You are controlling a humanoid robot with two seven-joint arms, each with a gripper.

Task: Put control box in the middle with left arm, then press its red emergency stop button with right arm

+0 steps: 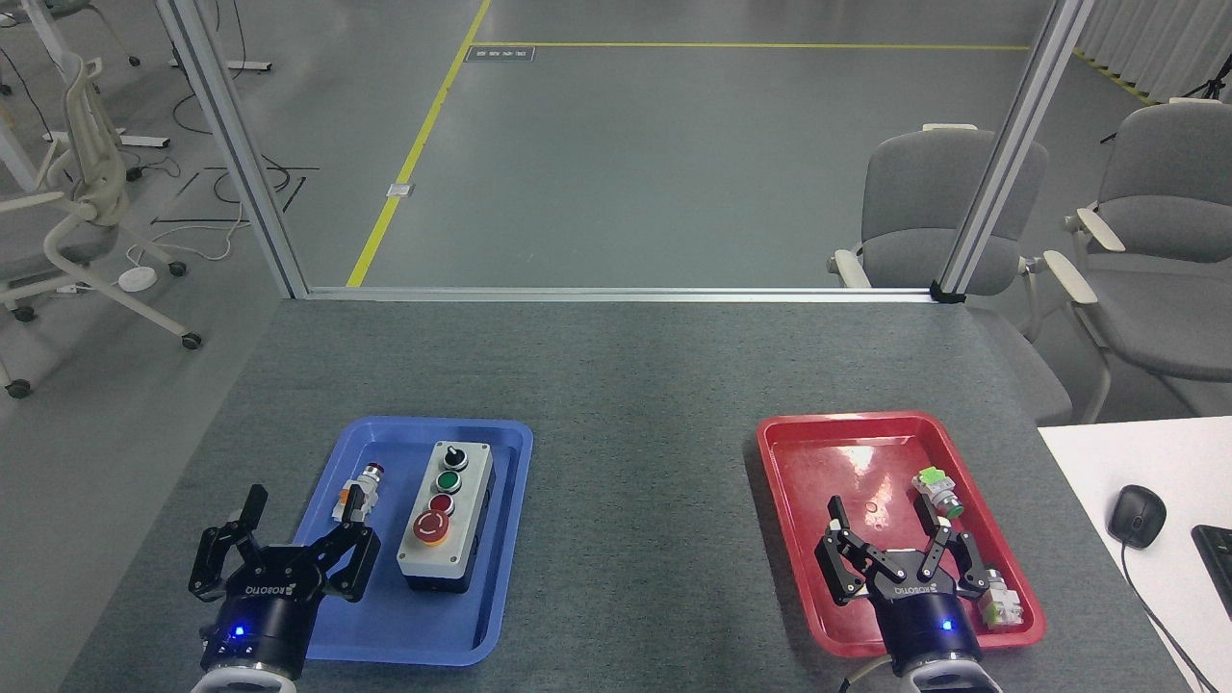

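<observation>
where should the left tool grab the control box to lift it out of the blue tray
Probably across its two long side walls, coming down from above. The control box lies flat in the blue tray, long axis running away from the robot, its top full of buttons, so the narrow width suits the open left tool. Grip near mid-length, fingers clear of the red emergency stop button and of the loose push-button part.

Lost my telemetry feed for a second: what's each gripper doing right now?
Left gripper: open, holding nothing, over the blue tray's left edge.
Right gripper: open, holding nothing, over the red tray.
</observation>
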